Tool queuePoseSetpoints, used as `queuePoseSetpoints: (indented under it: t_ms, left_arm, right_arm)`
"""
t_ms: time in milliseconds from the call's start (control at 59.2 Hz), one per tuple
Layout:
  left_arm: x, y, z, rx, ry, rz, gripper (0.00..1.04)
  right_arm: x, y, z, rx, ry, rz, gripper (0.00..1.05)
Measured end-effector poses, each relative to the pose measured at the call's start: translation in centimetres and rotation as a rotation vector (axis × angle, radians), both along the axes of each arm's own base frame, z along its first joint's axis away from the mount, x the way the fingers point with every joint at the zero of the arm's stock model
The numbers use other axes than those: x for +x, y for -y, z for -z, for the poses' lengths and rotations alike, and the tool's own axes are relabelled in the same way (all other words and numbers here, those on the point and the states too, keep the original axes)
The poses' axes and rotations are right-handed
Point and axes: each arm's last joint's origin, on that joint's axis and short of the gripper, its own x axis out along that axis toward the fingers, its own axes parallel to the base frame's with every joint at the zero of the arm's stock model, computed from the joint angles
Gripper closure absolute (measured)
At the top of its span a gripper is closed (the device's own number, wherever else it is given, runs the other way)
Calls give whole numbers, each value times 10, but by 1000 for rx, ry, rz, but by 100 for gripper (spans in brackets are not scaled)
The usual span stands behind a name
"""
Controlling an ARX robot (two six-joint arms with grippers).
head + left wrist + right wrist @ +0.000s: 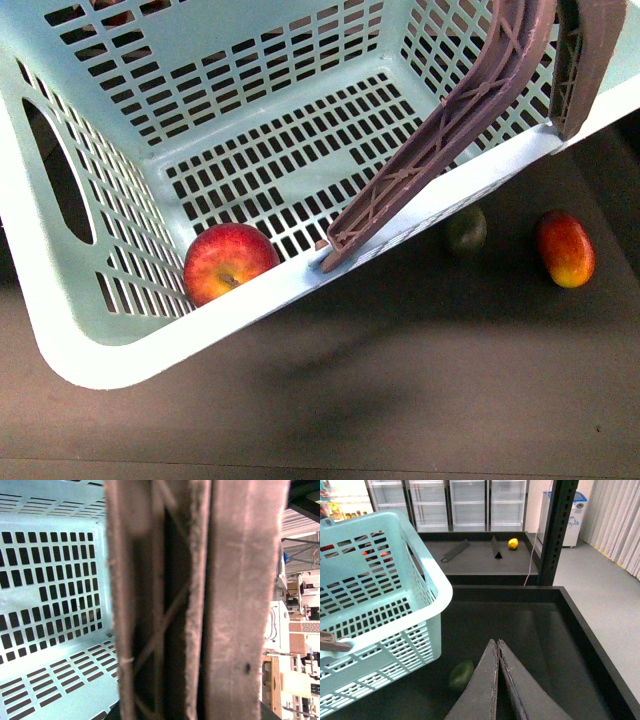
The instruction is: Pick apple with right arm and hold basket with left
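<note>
One round red apple with a yellow patch (228, 262) already lies inside the light turquoise slotted plastic basket (100, 360), in its near corner against the wall. The basket is tilted, and the mauve-brown left jaws fill the left wrist view. I cannot tell their grip. The right gripper (496, 644) hovers outside, jaws pressed together, empty. Picking looks done; next, I judge, comes steadying the basket.
</note>
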Motion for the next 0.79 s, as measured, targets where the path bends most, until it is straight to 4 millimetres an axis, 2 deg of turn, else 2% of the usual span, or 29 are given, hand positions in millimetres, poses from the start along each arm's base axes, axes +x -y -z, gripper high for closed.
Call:
queuePoseSetpoints:
  t_ms: [372,507,794]
  left_arm:
    - [0,0,0,0,0,0,90]
    - [0,0,0,0,0,-1,90]
    - [0,0,0,-2,-1,-1,90]
  right_arm:
    - [-6,0,0,0,0,0,103]
    - [-17,0,3,0,-8,-1,103]
    - [-17,0,3,0,-6,0,103]
